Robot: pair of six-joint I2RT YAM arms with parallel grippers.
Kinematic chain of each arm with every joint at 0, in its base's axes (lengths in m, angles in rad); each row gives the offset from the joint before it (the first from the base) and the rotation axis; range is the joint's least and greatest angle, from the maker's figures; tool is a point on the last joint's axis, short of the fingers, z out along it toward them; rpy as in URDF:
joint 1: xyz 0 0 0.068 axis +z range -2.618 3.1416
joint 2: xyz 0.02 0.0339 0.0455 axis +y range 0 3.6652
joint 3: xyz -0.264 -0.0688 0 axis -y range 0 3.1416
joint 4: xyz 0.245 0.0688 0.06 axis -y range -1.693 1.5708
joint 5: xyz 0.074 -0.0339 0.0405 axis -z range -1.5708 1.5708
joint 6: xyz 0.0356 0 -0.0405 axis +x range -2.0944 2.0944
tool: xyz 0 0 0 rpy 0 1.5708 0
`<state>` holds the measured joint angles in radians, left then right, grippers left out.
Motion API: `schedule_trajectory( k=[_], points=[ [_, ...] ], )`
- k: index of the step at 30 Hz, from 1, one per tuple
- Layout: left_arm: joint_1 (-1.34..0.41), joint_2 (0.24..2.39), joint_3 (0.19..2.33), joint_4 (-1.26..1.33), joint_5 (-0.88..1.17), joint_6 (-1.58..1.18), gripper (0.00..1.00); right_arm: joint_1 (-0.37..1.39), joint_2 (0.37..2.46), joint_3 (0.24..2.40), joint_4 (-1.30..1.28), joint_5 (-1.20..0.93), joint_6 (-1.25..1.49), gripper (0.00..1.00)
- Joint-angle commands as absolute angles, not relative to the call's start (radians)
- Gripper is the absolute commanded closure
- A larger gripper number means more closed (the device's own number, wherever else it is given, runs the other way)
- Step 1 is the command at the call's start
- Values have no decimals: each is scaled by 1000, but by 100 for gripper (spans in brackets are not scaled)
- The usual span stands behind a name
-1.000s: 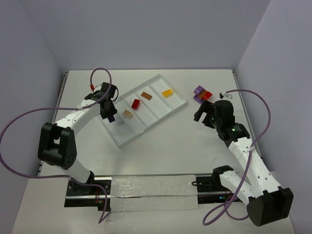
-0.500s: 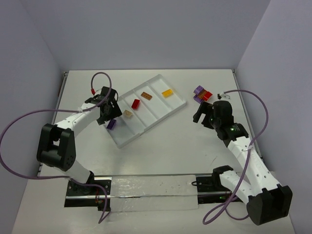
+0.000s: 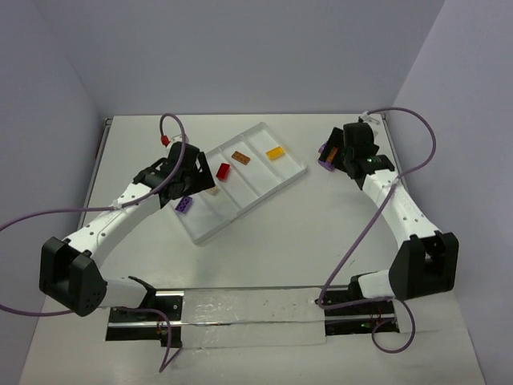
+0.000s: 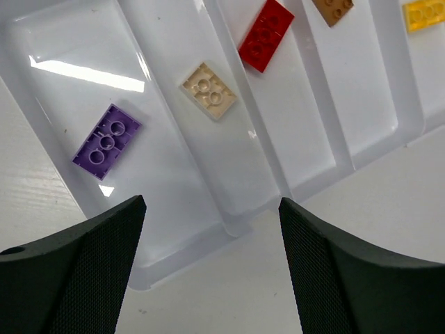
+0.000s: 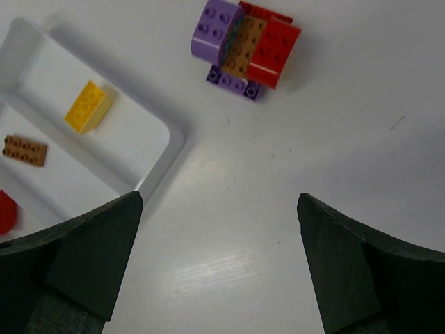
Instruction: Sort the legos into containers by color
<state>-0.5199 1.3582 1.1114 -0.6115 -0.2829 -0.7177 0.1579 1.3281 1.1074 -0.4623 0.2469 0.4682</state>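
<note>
The white tray (image 3: pixel 264 186) lies across the table's middle. A purple lego (image 4: pixel 106 141) rests flat in its left end compartment (image 4: pixel 49 83), also seen from above as a purple lego (image 3: pixel 184 204). Tan (image 4: pixel 208 90), red (image 4: pixel 266 35), brown (image 4: pixel 332 7) and yellow (image 4: pixel 424 14) legos lie in the compartments further right. My left gripper (image 4: pixel 212 264) hangs open above the tray's near rim, nothing between its fingers. A stuck-together cluster of purple, brown and red legos (image 5: pixel 245 45) sits on the table at far right. My right gripper (image 5: pixel 219 268) is open just short of it.
A clear strip (image 3: pixel 248 317) lies along the near edge between the arm bases. The tray's corner (image 5: pixel 163 149) is close to the left of my right gripper (image 3: pixel 337 152). Walls close in the table at the back and both sides.
My left gripper opened and let go of the purple lego, which now lies in the tray. My right arm swung out toward the far-right cluster.
</note>
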Motion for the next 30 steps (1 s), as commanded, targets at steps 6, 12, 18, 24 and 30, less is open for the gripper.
schedule_trajectory(
  k=[6, 12, 18, 24, 30],
  points=[
    [-560, 1253, 1119, -664, -287, -719, 14, 119, 1518, 1283, -471, 340, 508, 1],
    [-560, 1196, 1118, -690, -290, -697, 14, 14, 1576, 1296, -445, 259, 541, 4],
    [-560, 1161, 1068, -646, -221, -683, 15, -49, 1596, 1295, -420, 251, 574, 14],
    [-559, 1170, 1057, -639, -206, -672, 15, -72, 1678, 1346, -426, 217, 576, 20],
    [-561, 1180, 1067, -642, -206, -667, 15, -74, 1781, 1433, -450, 198, 572, 19]
  ],
)
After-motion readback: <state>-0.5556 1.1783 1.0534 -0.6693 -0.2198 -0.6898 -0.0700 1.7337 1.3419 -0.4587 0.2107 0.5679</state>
